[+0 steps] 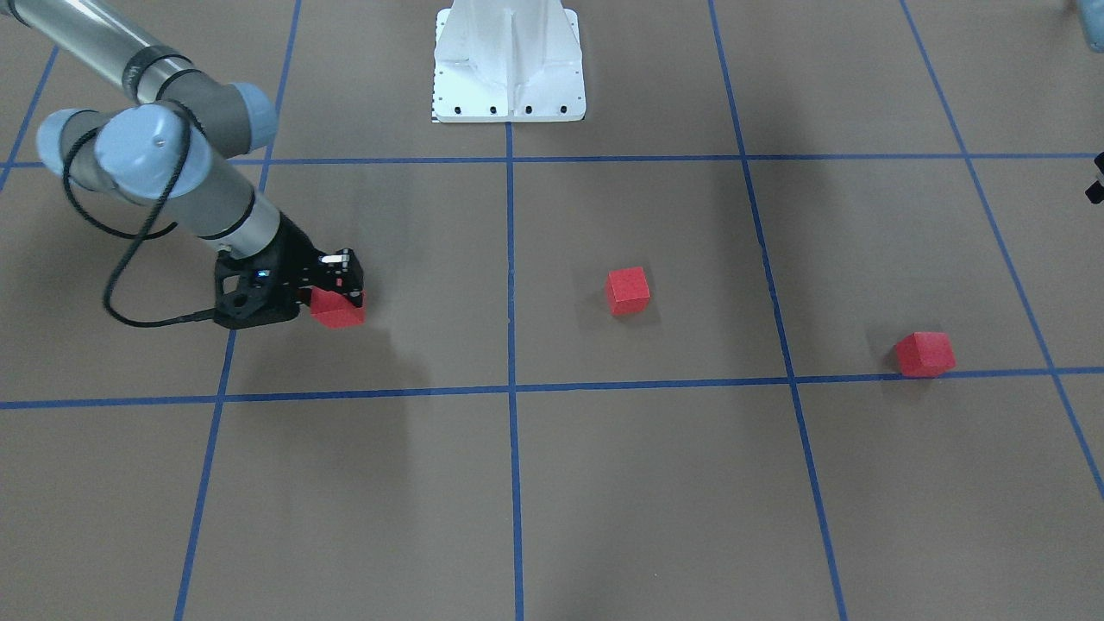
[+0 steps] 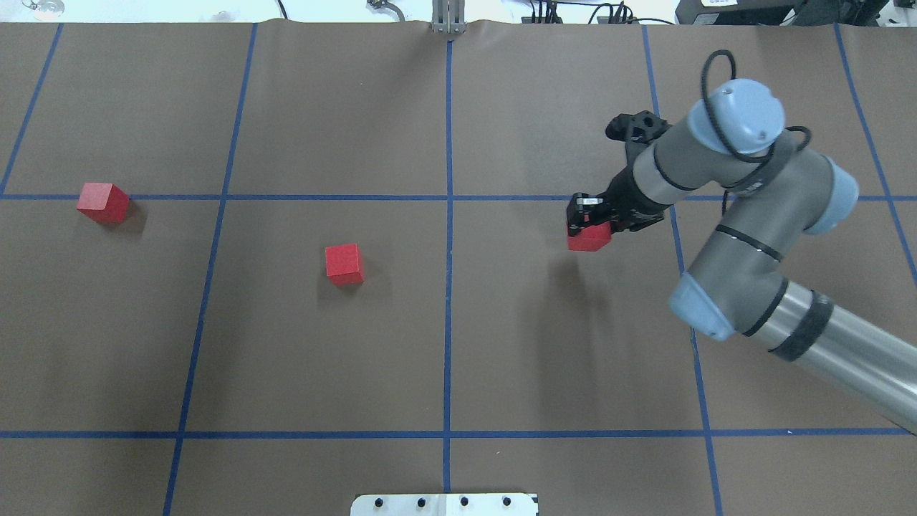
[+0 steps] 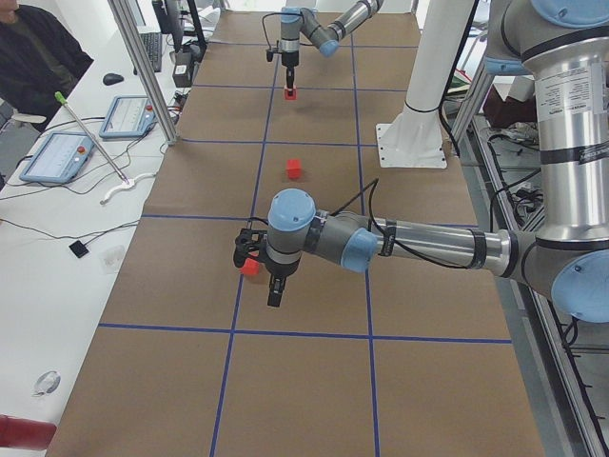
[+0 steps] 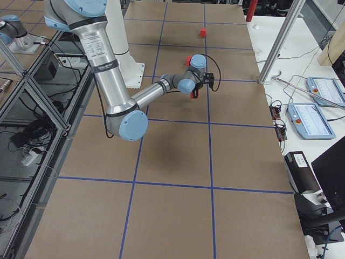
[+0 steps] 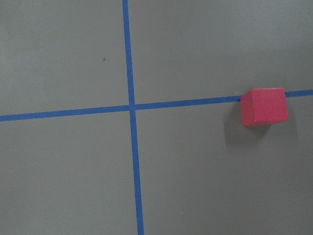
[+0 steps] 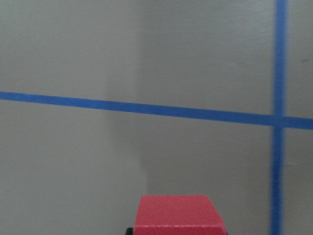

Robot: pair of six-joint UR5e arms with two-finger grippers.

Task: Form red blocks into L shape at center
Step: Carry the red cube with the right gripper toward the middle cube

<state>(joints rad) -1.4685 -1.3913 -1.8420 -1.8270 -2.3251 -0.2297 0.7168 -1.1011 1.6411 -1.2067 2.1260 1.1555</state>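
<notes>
Right gripper (image 2: 587, 221): you had its fingers pressed together on one red block, pointing down at the table.
Held block (image 2: 589, 239): it sat pinched between those fingers, over the square just to the robot's right of the centre line (image 2: 448, 287) and apart from it. Its shadow fell off to one side, so it looked raised off the brown paper, though you could not be sure of that.
Left gripper (image 3: 275, 295): it hung pointing down over the table's left end. You could not tell how far open it was. Its wrist camera looked down on a block sitting at a tape line.
Middle block (image 2: 344, 264): it lay alone on the paper in the square just to the robot's left of the centre line, apart from the line and well apart from the held block.
End block (image 2: 104, 203): it rested toward the table's left end, touching a cross line of blue tape, well apart from the other two.
Base (image 1: 509, 69): white, bolted down at the robot's edge of the table, in line with the centre line.
Side bench: you had two pendants (image 4: 310, 120) lying there, their screens too small to read. A person (image 3: 38, 57) in a dark top sat at its far end.
</notes>
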